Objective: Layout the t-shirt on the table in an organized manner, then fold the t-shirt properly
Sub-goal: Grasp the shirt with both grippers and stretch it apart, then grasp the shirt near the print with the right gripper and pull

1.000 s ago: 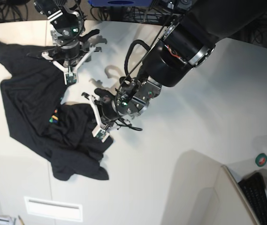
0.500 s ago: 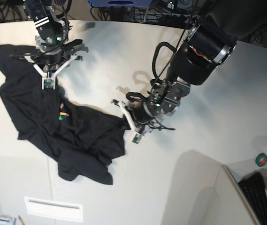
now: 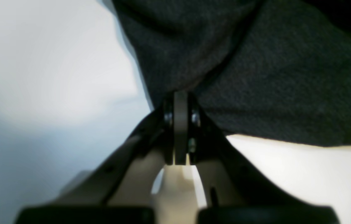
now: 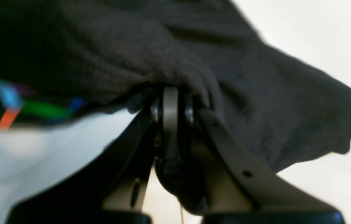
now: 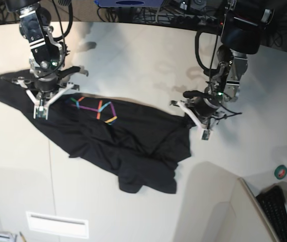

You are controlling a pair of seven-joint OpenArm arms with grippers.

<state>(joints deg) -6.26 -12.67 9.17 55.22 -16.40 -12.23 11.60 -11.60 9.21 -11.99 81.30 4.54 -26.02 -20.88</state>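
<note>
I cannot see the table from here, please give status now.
Left gripper shut on shirt edge. Right gripper shut on shirt too. Shirt stretched between them, wrinkled, print up. Nothing in the way.

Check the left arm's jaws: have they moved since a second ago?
Yes. The left gripper, shut on the black fabric t-shirt, moved leftward, away from the right gripper.

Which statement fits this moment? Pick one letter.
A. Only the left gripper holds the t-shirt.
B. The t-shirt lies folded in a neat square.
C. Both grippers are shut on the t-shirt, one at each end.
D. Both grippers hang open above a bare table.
C: the left gripper and the right gripper each pinch an edge of the t-shirt, which lies stretched between them on the table.
</note>
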